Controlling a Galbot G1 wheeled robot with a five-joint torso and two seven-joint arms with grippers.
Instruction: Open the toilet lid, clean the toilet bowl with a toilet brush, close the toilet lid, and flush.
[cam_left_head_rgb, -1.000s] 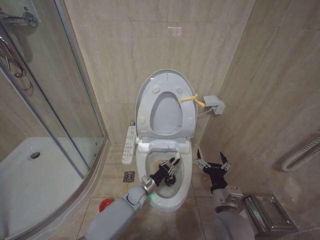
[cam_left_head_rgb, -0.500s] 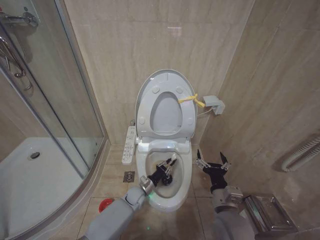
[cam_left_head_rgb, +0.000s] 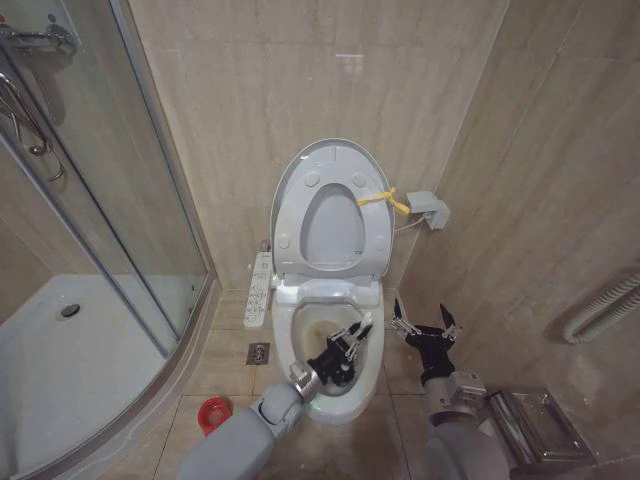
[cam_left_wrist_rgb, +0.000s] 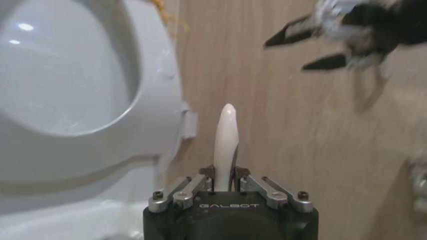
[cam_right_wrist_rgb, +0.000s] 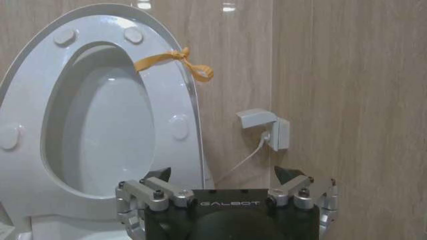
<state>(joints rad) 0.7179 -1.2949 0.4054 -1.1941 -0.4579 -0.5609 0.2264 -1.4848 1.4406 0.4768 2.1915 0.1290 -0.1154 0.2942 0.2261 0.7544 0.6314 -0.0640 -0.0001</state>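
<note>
White and thin, the toilet brush (cam_left_head_rgb: 352, 340) looks light and stiff, best held high on its stick as the left gripper (cam_left_head_rgb: 347, 347) clamps it inside the toilet bowl (cam_left_head_rgb: 372, 375), while the right gripper (cam_left_head_rgb: 425, 327) hangs spread beside.

The left gripper (cam_left_head_rgb: 347, 352) with the brush (cam_left_wrist_rgb: 225, 145) now sits farther right in the bowl (cam_left_head_rgb: 372, 375), nearer the right rim.
</note>
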